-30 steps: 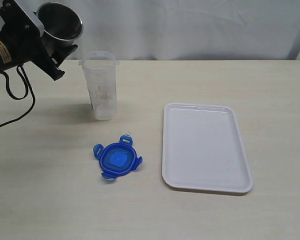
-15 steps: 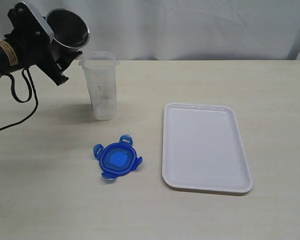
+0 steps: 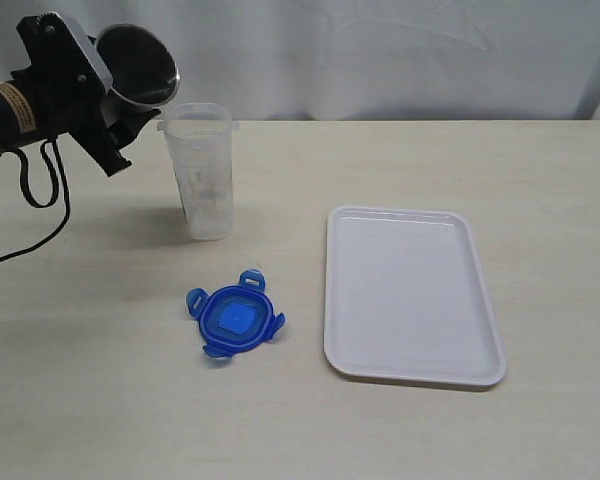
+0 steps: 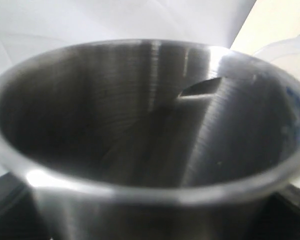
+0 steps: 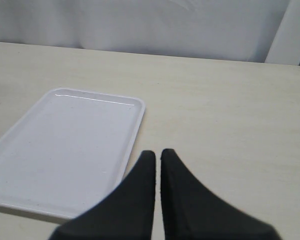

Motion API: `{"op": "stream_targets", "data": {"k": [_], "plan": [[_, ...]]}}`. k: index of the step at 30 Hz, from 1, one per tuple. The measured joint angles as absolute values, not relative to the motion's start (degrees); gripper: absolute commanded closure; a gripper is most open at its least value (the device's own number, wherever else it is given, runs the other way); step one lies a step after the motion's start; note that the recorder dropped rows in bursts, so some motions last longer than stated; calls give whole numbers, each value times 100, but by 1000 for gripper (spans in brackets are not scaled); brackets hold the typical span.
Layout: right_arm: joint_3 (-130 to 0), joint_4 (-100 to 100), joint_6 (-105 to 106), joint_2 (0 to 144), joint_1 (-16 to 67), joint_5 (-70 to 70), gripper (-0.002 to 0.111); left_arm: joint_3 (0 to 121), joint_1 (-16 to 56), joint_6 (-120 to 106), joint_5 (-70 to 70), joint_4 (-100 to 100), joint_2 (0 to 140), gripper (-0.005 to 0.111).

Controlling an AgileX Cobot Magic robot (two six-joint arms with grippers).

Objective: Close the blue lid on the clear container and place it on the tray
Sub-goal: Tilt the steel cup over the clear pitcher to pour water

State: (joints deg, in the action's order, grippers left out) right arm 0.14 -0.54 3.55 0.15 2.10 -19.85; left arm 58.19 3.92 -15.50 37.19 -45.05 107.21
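The left hand, gripping one steel cup, has tipped it nearer the one clear container; one blue lid and one tray are unmoved; the right hand is pressed together.

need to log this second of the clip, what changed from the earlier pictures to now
The left claw, gripping the steel cup, swung a little to the right and tipped the cup further over, so its mouth now faces more sideways, close by the rim of the clear container. Nothing was picked up or released. The clear container, the blue lid and the tray stayed put.
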Motion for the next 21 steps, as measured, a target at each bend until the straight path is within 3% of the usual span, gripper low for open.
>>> {"op": "stream_targets", "data": {"k": [21], "plan": [[14,-54,355,15,210,-1985,104,6163,722,-1957,3162,-3702,10987,107]]}}
